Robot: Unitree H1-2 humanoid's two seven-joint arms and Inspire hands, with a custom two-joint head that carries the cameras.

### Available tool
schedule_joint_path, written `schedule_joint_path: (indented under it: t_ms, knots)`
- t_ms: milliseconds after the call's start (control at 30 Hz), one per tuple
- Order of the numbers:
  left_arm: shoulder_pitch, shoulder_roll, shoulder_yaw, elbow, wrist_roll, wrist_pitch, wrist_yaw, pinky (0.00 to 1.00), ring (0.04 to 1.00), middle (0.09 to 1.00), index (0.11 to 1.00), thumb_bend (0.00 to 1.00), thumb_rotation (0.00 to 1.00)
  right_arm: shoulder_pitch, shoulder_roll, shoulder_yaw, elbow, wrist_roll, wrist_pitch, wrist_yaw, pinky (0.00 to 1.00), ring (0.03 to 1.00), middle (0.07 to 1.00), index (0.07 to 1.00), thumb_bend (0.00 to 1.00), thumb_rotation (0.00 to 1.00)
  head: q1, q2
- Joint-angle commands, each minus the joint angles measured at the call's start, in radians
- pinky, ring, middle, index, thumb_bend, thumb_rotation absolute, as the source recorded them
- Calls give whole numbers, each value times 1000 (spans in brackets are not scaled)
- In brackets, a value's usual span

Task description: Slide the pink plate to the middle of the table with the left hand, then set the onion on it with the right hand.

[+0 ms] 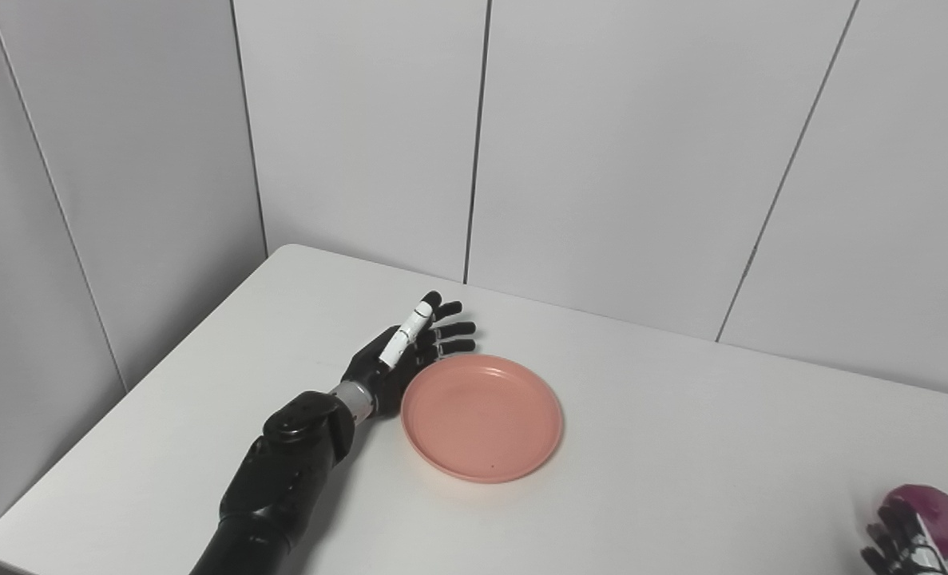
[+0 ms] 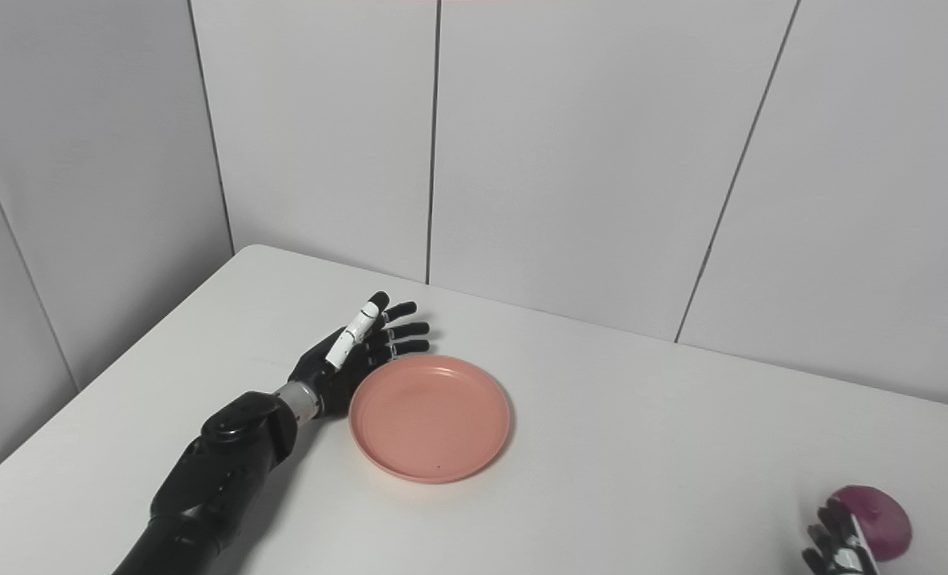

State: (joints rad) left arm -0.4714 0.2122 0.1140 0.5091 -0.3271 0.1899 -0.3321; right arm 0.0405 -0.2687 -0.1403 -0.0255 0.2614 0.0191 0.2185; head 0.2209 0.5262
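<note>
Plate (image 1: pixel 481 418): pink, round, shallow, lying flat and right way up on white table (image 1: pixel 681 447), rim raised all round, hollow facing upward. No long axis to speak of, being circular; seen as an oval only through the camera's slant. Sits left of the table's centre, well clear of every edge, nothing on it but a tiny dark speck near the front of the hollow.

Left hand (image 1: pixel 400 351): black, with one white-banded finger uppermost, set on edge just beside the plate's far-left rim. Fingers (image 2: pixel 400 327) straight and stretched out, lying close alongside one another with only slight gaps, tips pointing rightward and a little toward the wall, curving past the plate's back-left edge. Palm side turned toward the plate, touching or almost touching the rim; true contact cannot be told from either view. Holding nothing. Forearm running down to the lower-left edge of the picture, resting low over the table.

Onion (image 2: pixel 879 511): purple-red, rounded, at the table's near-right corner, well apart from the plate, partly cut off by the hand in front of it. Orientation of its stem end not visible.

Right hand (image 2: pixel 839 545): only the dark fingertips showing at the bottom-right edge, open at the onion's near-left side. Not gripping it, at most resting against it.

Grey panelled wall (image 1: pixel 601 160) behind.
</note>
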Motion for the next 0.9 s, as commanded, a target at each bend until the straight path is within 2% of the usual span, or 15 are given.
schedule_joint_path:
  t_ms: [0,233,333,600,867]
  knots:
    - [3,-20,-16,-36,13,48,18,783,793,805,859,655,810,-12,3,10,12,-3,-5,7,1000,996,994,981,810,910,-2,2]
    - [25,-81,-24,-137,21,133,79,763,779,778,849,674,778,-14,6,11,18,-8,-9,7,999,994,996,980,815,902,-10,4]
    - [37,-109,-40,-174,29,157,101,756,767,773,847,713,766,-16,7,11,21,-5,-8,8,1000,995,998,980,823,900,-13,5]
    - [69,-178,-76,-217,60,179,141,737,756,769,839,730,772,-13,10,15,13,-14,-11,6,992,990,997,980,829,902,-32,11]
    - [92,-220,-114,-233,82,199,157,725,758,779,852,682,810,-15,23,20,11,-25,-10,-1,970,976,986,972,837,887,-71,17]
